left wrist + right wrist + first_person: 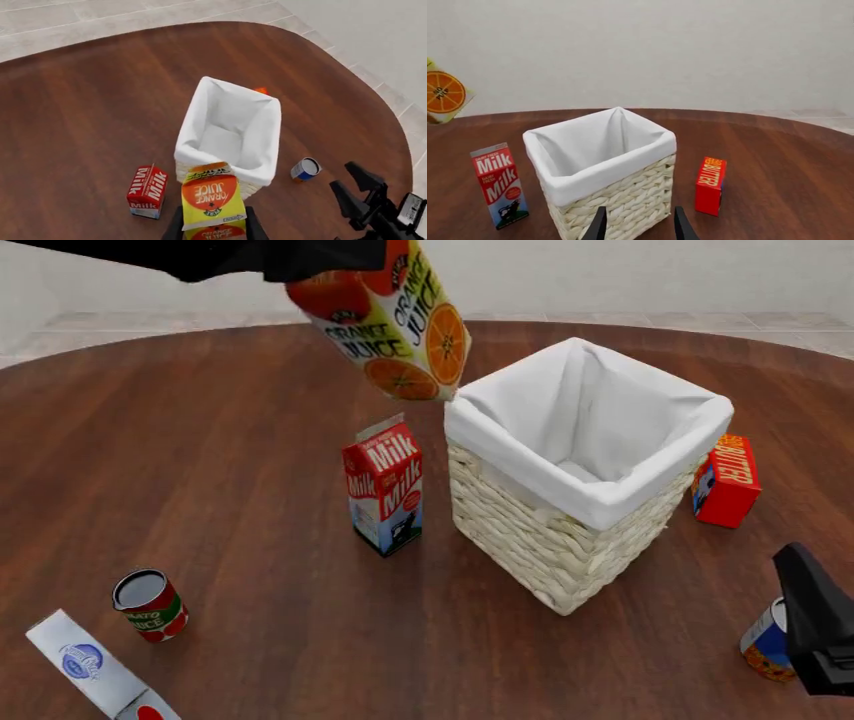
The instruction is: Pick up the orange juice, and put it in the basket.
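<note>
My left gripper (pixel 213 227) pinches the orange juice carton (pixel 398 325) high beside the wicker basket's rim (pixel 587 502), tilted so it clears the lining; my right gripper (pixel 638 224) waits spread.

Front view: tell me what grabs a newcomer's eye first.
The orange juice carton hangs tilted in the air, held by the left pincer, above and left of the basket's rim. Next comes the basket itself, tall pale wicker with white lining, mid-table. The Milk carton stands upright just to its left.
</note>
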You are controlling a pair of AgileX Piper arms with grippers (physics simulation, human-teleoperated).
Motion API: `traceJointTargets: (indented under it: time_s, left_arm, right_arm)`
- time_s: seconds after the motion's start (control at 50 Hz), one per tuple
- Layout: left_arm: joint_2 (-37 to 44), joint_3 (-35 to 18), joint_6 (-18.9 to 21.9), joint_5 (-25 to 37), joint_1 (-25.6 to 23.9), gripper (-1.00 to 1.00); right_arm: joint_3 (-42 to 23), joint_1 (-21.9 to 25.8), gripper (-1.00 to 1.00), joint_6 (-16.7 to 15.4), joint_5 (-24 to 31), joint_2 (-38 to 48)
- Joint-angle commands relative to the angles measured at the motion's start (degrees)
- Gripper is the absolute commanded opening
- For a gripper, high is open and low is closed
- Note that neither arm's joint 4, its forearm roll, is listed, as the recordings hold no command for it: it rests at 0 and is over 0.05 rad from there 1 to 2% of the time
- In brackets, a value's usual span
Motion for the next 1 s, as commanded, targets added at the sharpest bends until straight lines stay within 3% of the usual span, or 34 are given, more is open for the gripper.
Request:
traceJointTargets:
  time_s: [0.02, 0.52, 0.74, 1.0]
  left_arm:
    - [2.99, -2.98, -0.45, -3.21, -1.87, -1.0]
    - [11.78, -5.76, 0.21, -9.22, -2.8, -1.0]
    - [15.7, -11.13, 1.51, -8.82, -3.12, -1.0]
    - [22.05, -11.21, 3.28, -11.41, -2.27, -1.0]
  right_arm:
    - [-0.08, -0.31, 1.0, 0.25, 0.02, 0.0]
    - [-0.19, -0.45, 1.0, 1.22, -0.2, 0.0]
    - [-0.23, -0.59, 1.0, 1.64, -0.23, -0.01]
    - [-0.31, -0.6, 1.0, 2.13, -0.18, -0.01]
